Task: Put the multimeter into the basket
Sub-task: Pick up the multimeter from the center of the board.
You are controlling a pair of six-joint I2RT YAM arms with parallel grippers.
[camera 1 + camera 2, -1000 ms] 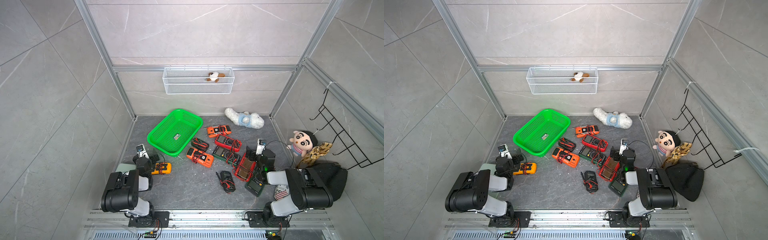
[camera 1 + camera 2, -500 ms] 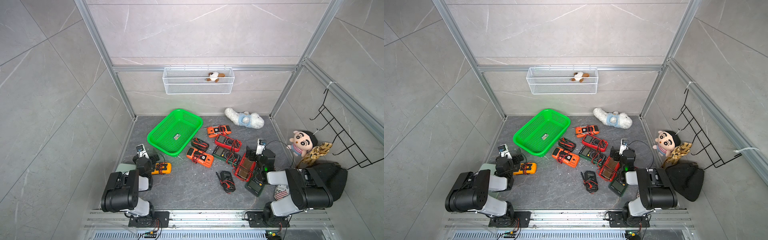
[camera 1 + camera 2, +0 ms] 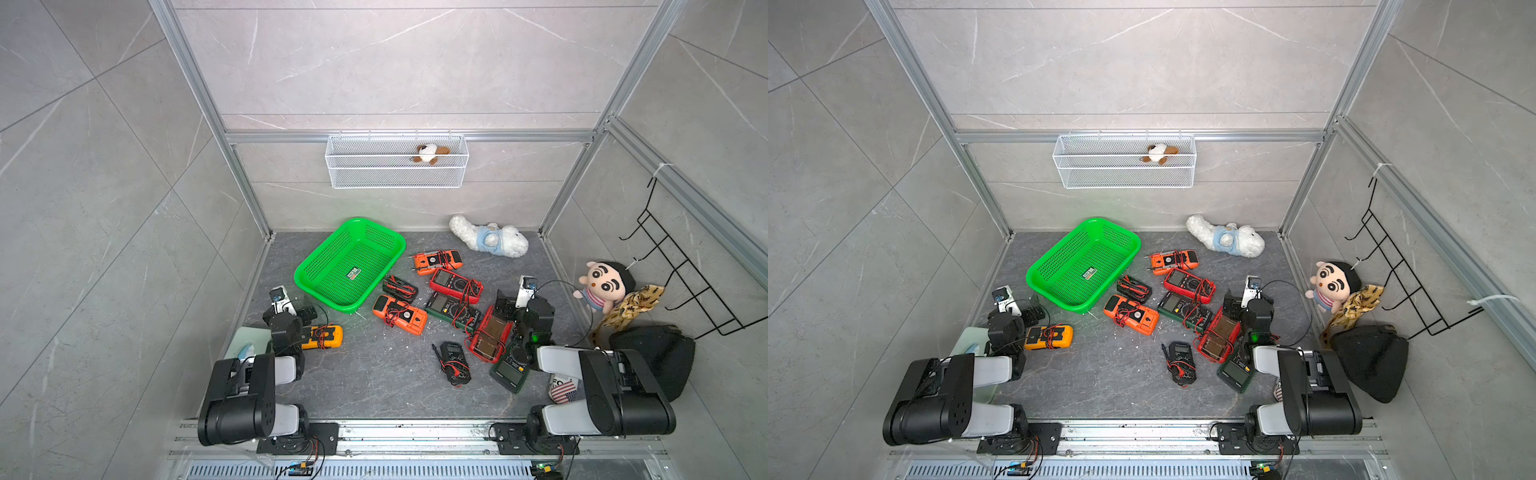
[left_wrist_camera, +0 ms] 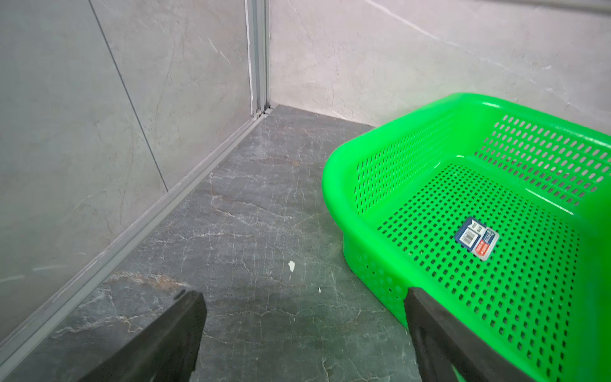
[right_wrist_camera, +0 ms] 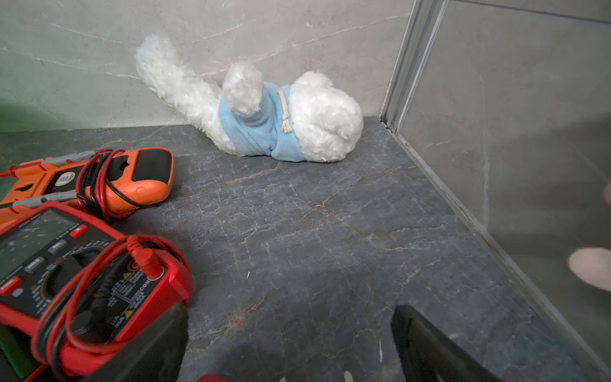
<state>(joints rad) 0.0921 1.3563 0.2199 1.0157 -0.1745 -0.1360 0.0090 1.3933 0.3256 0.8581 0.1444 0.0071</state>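
Green perforated basket — small label inside; orange multimeter lies nearby.

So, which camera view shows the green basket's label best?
The left wrist view: the label in the basket is close, its barcode visible. Both top views show only a tiny patch. The right wrist view misses it.

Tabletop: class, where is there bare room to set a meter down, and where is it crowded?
Free: the front stretch between the yellow multimeter and the black multimeter; the strip between the green basket and the left wall; the patch before the white plush. Crowded: the cluster around the red multimeter, between basket and right arm.
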